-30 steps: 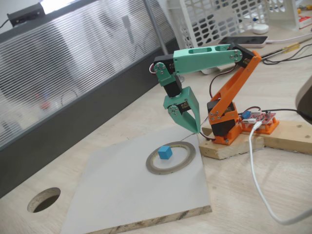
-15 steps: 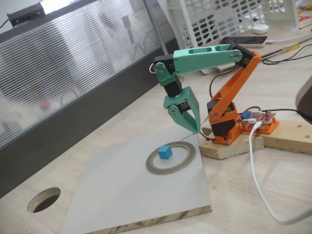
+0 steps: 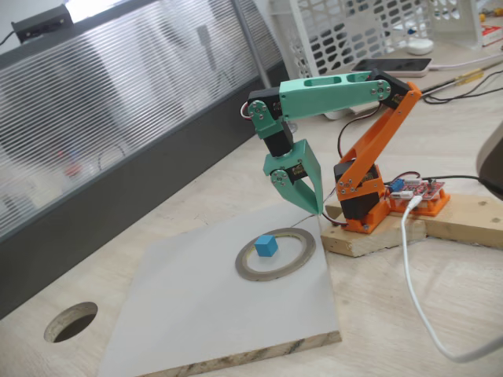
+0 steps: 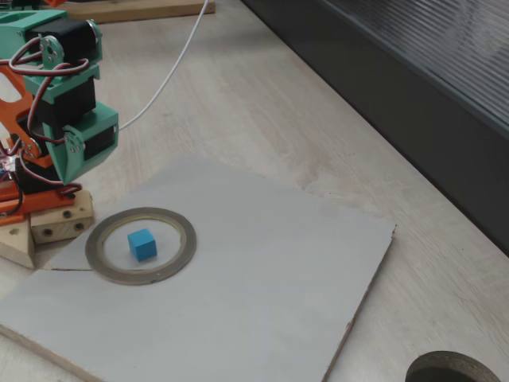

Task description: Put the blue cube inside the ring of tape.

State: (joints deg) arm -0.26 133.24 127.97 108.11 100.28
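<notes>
Blue cube [image 3: 266, 246] resting flat inside ring of tape [image 3: 276, 254], clear of the inner rim in both fixed views, on the grey board [image 3: 196, 314]. Gripper [image 3: 313, 208] raised behind the ring, fingers drawn together to a point, holding nothing. Task looks done by the lay of things. Main risk from here: a low sweep of the closed tips on the way back, catching the ring's far edge and dragging it off the cube, or nudging the cube against the rim. Safer to lift before swinging
</notes>
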